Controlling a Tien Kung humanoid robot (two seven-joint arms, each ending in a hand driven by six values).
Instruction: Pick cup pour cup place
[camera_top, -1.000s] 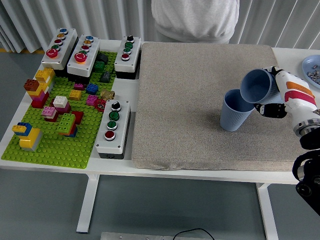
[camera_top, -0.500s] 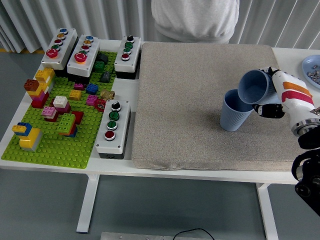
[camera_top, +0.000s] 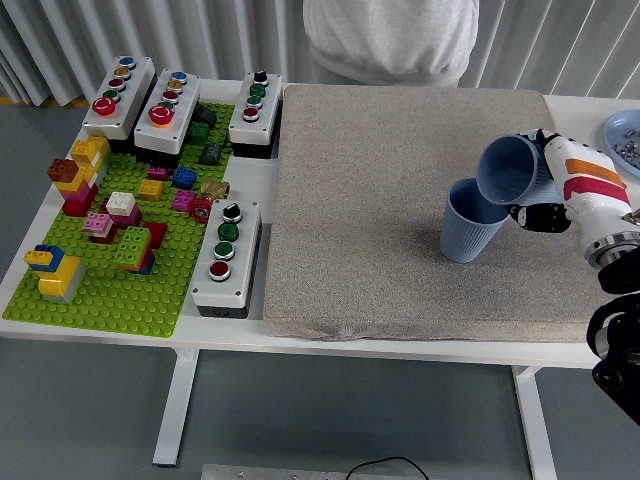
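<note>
Gripping a tilted blue cup (camera_top: 510, 168), right-hand fingers (camera_top: 540, 217) hover over grey mat (camera_top: 380, 180) on white table (camera_top: 262, 335).

One view only – head camera, high on the robot's side, looking forward and down over the table (camera_top: 400, 352). Near edge runs along the bottom, floor and table legs visible below it. Far side at top, where a person's torso (camera_top: 390, 40) is cut off by the frame. Mid distance – whole mat (camera_top: 380, 200) and green baseplate (camera_top: 160, 290) fit in. Right arm enters from the right edge. No second view to overlap.
</note>
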